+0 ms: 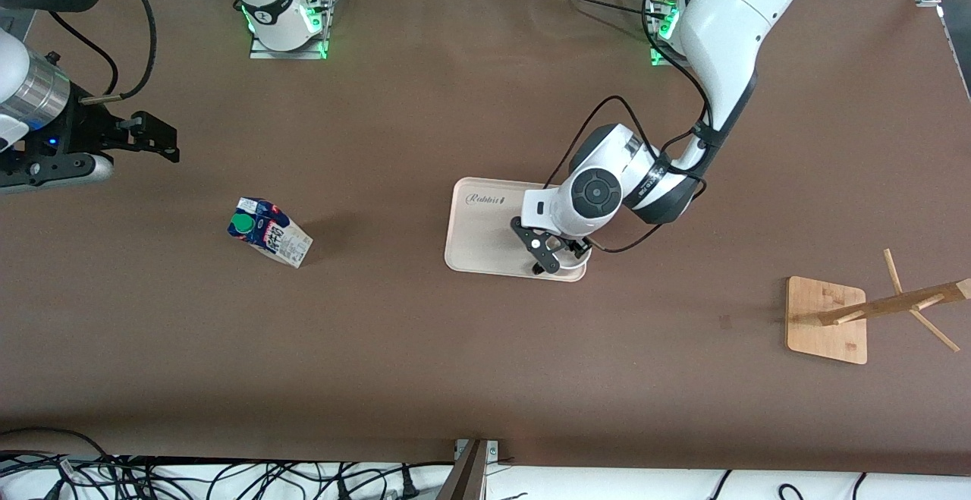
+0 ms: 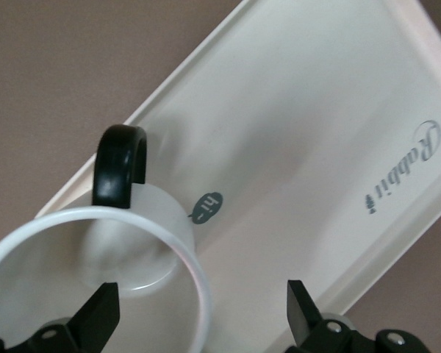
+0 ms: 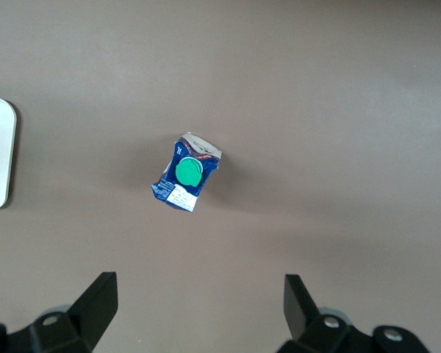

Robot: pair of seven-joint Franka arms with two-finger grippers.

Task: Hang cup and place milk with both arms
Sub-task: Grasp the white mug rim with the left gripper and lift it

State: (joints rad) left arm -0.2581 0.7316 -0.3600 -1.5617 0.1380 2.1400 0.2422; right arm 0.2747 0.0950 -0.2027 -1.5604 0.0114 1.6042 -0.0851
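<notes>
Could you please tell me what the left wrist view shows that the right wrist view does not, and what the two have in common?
Only the left wrist view shows the cup with its black handle, standing upright on the tray, and the open left gripper just above the cup with one finger over its mouth. Only the right wrist view shows the milk, standing on the table with its green cap up, and the open right gripper in the air near it. Both show the tray, though the right wrist view catches only a corner.
</notes>
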